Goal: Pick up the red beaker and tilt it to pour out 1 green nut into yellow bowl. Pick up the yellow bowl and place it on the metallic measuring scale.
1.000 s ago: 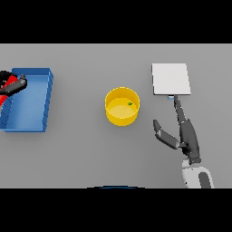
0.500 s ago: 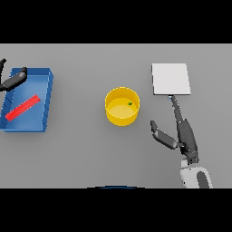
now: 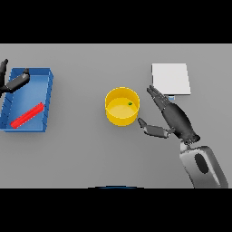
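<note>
My right hand [image 3: 176, 118] open beside yellow bowl [image 3: 122, 106], nut [image 3: 130, 103] inside; left hand [image 3: 12, 81] open above blue tray [image 3: 47, 95] holding red beaker [image 3: 27, 115].

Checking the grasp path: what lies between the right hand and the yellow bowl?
Only bare table between right hand and bowl, in the head view.

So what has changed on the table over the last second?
The left hand let go of the red beaker, which now lies in the blue tray, and stayed over the tray's left edge. The open right hand moved toward the yellow bowl. Bowl, green nut and metallic scale stayed.
</note>
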`<state>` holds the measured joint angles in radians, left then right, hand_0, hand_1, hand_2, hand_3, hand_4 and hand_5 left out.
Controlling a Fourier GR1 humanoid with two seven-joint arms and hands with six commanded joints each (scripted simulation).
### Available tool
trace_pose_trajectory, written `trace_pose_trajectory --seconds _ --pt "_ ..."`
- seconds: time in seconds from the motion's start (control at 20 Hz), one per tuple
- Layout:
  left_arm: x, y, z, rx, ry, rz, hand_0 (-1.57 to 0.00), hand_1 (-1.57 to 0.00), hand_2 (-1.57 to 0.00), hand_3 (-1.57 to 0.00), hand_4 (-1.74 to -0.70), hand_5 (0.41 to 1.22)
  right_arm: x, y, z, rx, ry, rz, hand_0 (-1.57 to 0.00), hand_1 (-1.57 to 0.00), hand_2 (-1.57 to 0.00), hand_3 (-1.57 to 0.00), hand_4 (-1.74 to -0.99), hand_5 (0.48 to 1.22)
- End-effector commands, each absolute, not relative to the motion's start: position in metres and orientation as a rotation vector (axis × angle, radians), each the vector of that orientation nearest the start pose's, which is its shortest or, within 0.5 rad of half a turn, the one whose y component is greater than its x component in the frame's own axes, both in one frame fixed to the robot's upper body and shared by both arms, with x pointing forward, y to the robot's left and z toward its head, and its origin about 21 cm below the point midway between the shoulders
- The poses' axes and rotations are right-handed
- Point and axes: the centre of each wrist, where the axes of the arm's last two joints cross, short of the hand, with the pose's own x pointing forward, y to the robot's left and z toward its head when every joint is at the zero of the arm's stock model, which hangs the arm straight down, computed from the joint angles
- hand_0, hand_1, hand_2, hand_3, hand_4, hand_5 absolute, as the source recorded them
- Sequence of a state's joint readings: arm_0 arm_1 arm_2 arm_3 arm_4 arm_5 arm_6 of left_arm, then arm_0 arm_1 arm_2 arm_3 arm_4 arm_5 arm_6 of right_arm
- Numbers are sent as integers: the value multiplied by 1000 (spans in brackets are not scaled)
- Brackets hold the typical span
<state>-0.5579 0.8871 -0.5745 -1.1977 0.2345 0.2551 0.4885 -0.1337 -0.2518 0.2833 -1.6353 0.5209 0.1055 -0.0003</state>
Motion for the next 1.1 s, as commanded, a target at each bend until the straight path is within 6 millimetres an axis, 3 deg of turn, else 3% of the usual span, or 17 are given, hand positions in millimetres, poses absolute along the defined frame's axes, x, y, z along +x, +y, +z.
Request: trace_pose_trajectory --seconds 0.0,0.15,0.35,0.7,1.05 --pt "347 335 107 723 -1065 -516 -5 -3 -4 -3 -795 709 270 -204 48 -339 -1650 1028 1 1 1 1 -1282 677" --pt "349 333 108 727 -1056 -521 -2 -1 -1 -1 -793 712 286 -192 58 -387 -1632 1288 1 1 1 1 -1276 668" --pt "348 330 107 716 -1070 -521 0 0 0 0 -797 722 303 -177 69 -382 -1599 1511 1 1 1 1 -1271 658" --pt "346 333 111 728 -1074 -530 1 1 1 1 -796 716 331 -157 69 -328 -1508 1733 1 1 1 1 -1261 685" --pt "350 334 109 734 -1063 -538 1 1 1 1 -796 733 345 -137 58 -249 -1403 1858 1 1 1 1 -1260 679"
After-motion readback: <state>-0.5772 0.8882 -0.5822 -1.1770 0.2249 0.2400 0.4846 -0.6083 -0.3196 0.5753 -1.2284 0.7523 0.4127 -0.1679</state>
